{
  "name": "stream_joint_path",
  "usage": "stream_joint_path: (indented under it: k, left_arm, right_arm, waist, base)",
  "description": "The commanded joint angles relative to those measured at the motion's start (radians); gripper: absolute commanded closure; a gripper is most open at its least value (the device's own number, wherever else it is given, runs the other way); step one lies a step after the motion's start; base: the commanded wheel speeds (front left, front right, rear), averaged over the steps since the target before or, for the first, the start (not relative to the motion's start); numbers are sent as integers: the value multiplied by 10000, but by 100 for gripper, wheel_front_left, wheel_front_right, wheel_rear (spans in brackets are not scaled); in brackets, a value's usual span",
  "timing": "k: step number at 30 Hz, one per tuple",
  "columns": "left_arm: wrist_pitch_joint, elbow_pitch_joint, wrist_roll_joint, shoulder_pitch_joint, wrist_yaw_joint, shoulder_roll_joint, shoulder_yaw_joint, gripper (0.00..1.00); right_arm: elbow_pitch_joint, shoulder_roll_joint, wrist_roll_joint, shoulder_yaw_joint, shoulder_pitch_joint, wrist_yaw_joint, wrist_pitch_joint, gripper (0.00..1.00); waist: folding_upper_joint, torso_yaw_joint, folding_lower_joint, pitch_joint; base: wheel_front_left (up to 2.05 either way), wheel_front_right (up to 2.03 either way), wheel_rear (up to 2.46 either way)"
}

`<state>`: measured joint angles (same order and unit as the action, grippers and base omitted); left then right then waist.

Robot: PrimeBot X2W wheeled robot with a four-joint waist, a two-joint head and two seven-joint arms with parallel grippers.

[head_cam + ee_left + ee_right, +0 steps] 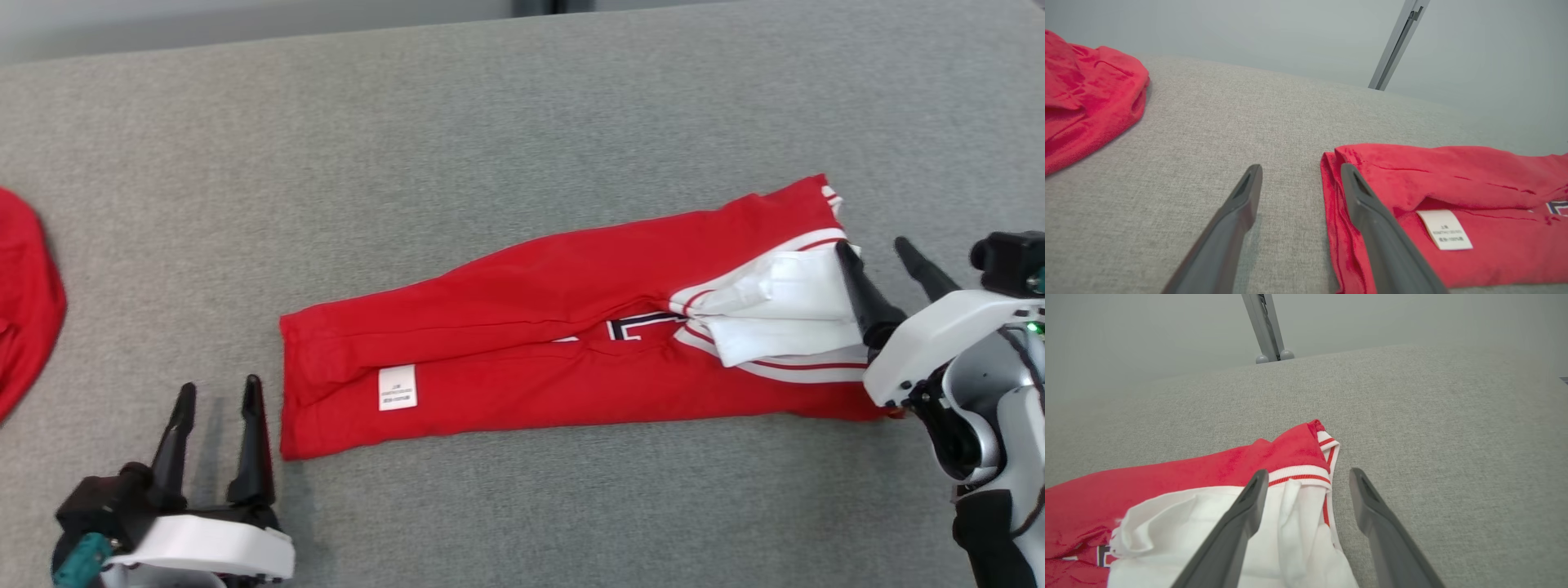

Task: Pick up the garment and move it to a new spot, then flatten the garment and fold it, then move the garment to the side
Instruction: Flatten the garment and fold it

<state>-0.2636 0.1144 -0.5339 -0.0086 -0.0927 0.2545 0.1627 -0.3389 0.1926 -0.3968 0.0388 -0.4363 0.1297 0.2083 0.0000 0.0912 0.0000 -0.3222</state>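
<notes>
Two claws: both stand spread, with nothing pinched between the fingers of either.
Left claw (pixel 219 385): low over the grey top (pixel 522 106), fingers pointing away from the robot, bare top between them.
Right claw (pixel 872 245): fingers wide and leaning toward the robot's left; its left finger crosses white cloth, its right finger is over bare top.
Garment (pixel 531 327): red, folded into a long band, lying flat between the two claws; one end is just right of the left claw, the other is under the right claw's left finger.
End by left claw: in the left wrist view the claw's right finger stands in front of the folded edge; whether they touch cannot be told.
Tag (pixel 397 387): white, printed, on the red cloth just ahead and right of the left claw.
White part (pixel 784 314): rumpled, with red-striped trim, at the garment's end beneath the right claw's left fingertip; contact cannot be told.
Trim edge: in the right wrist view it runs between that claw's two fingers.
Lettering (pixel 645 325): dark-outlined, left of the right claw, mostly lost in the fold.
Second cloth (pixel 24 302): red, heaped, well left of the left claw, apart from the garment.
Post (pixel 1396 45): grey, beyond the top's far edge, ahead and right of the left claw.
</notes>
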Motion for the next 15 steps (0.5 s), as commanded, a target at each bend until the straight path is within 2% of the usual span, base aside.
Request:
stream_joint_path:
  k: [1,6,9,15]
  left_arm:
    - [-2,-42,356,95,185,-241,-161,0]
    - [-6,-45,1664,442,1126,-1257,-852,0]
    - [-7,154,2081,575,1564,-1621,-1228,0]
    - [-9,352,2493,484,1965,-1941,-1717,0]
  right_arm:
    - [-208,5,232,12,-41,19,143,0]
    - [-1228,173,978,69,2,14,540,0]
    - [-1831,249,1483,-160,-91,8,543,0]
    - [-2661,241,2064,-740,-135,-14,703,0]
  waist:
    - [0,-280,0,-83]
    - [0,-685,0,-119]
    - [0,-840,0,-143]
    - [0,-1057,0,-98]
  base:
    - [0,0,0]
    - [0,0,0]
    - [0,0,0]
    - [0,0,0]
